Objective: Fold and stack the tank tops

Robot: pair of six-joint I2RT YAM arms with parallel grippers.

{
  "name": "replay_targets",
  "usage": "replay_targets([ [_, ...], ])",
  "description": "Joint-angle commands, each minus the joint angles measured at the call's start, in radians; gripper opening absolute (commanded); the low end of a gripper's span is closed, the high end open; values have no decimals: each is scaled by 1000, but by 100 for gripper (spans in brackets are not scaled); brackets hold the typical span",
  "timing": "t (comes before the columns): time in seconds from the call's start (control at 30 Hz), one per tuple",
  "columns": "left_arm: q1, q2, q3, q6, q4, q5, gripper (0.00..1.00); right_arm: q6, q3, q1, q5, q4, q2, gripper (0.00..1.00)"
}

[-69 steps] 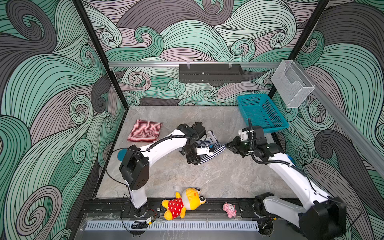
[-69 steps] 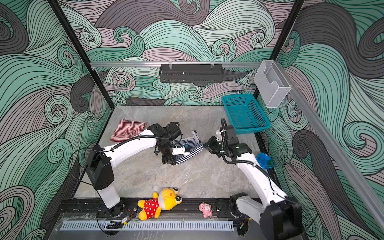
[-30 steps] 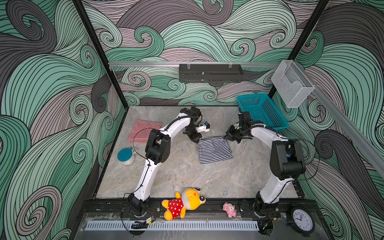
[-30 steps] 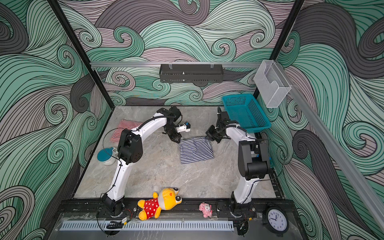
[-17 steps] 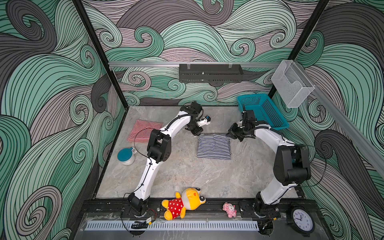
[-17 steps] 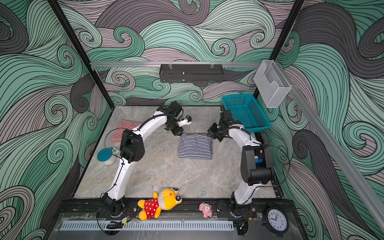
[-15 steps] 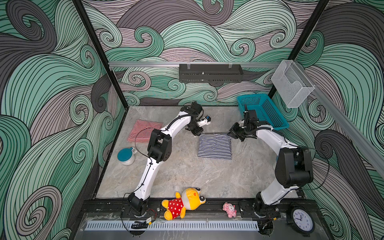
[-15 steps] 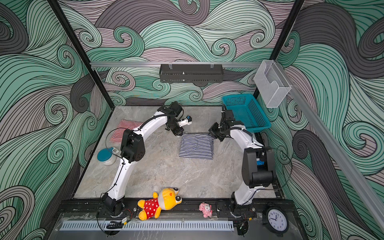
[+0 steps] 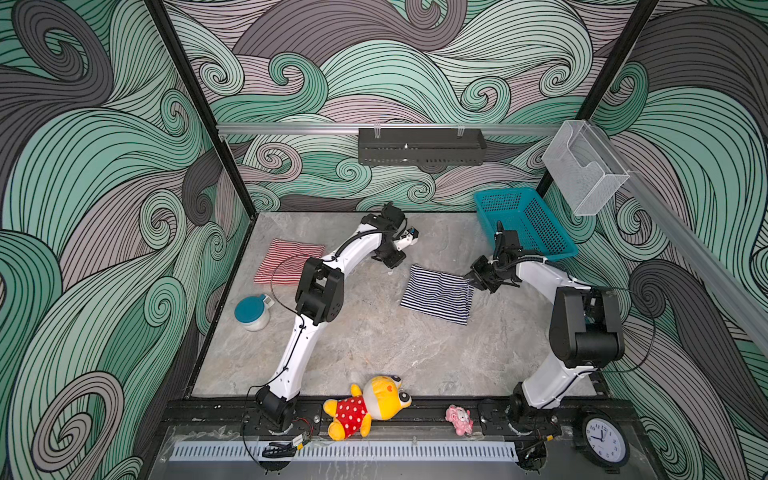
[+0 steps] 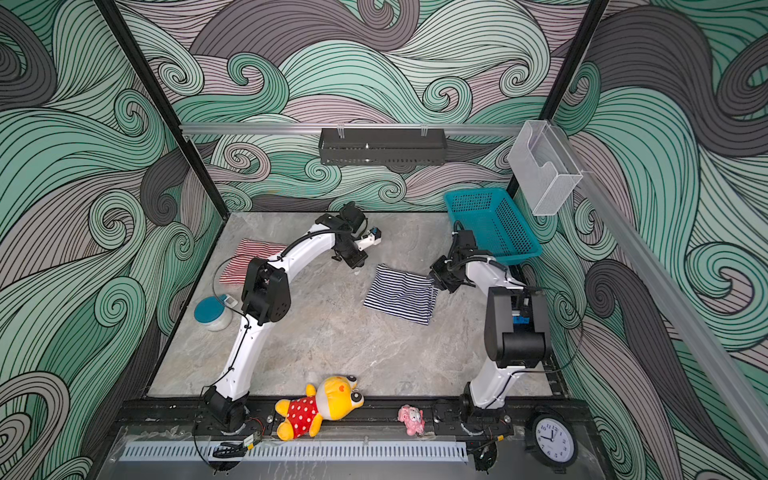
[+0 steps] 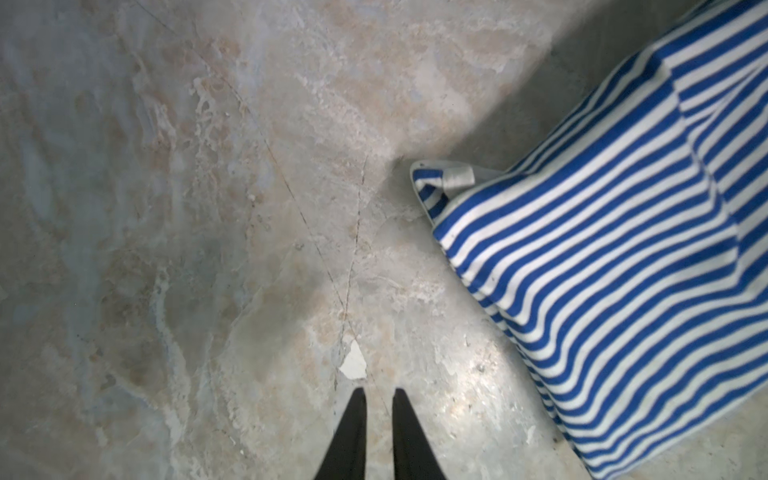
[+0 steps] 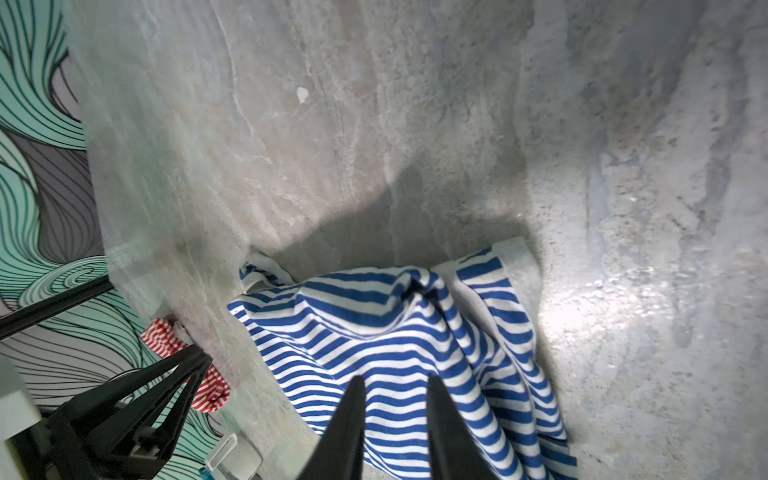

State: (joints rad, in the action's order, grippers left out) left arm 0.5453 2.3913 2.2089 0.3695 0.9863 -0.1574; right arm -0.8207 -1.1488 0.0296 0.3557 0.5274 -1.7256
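The navy-and-white tank top (image 9: 436, 298) (image 10: 401, 294) lies folded flat mid-table. Folded as well, the red-and-white tank top (image 9: 289, 261) (image 10: 249, 258) rests at the back left, half behind my left arm. My left gripper (image 9: 391, 266) (image 11: 379, 392) hangs just behind the navy top's far left corner, its fingers a narrow gap apart over bare table, holding nothing. At the navy top's far right corner is my right gripper (image 9: 471, 281) (image 12: 395, 380), open, its fingers (image 12: 349, 411) spread above the striped cloth (image 12: 395, 332) without pinching it.
A teal basket (image 9: 523, 224) stands at the back right, close behind my right arm. A white jar with a teal lid (image 9: 252, 311) sits at the left edge. A yellow plush toy (image 9: 365, 409), a small pink toy (image 9: 459, 419) and a clock (image 9: 600, 440) lie along the front rail.
The navy top, held up at its far edge a second ago, now lies flat. My right gripper has opened off it, and my left has parted slightly and drawn clear.
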Motion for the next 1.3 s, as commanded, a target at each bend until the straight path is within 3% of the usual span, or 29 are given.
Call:
replay_targets([
  [0.0,-2,-118,-69,-29,-10,7,18,41,-34,42,-139,55,62,34],
  [0.2,-1,-202,-235,-54,-30,-84,18,92,-52,153,-148,35,109,26],
  [0.33,-1,-197,-283,-92,-28,-172,18,113,-85,167,-127,24,18,15],
  [0.53,-5,-167,-294,-149,-4,-272,33,126,-104,145,-167,30,-72,11],
  [0.63,-11,-165,-319,-184,-23,-331,40,132,-96,117,-174,32,-102,12],
  [0.93,-18,-89,-303,-239,4,-496,42,161,-82,75,-217,96,-135,13],
  [1.13,-34,-65,-303,-281,-21,-524,44,154,-22,99,-185,121,17,27],
  [1.27,-52,-38,-292,-314,-28,-565,47,148,39,103,-162,131,92,30],
])
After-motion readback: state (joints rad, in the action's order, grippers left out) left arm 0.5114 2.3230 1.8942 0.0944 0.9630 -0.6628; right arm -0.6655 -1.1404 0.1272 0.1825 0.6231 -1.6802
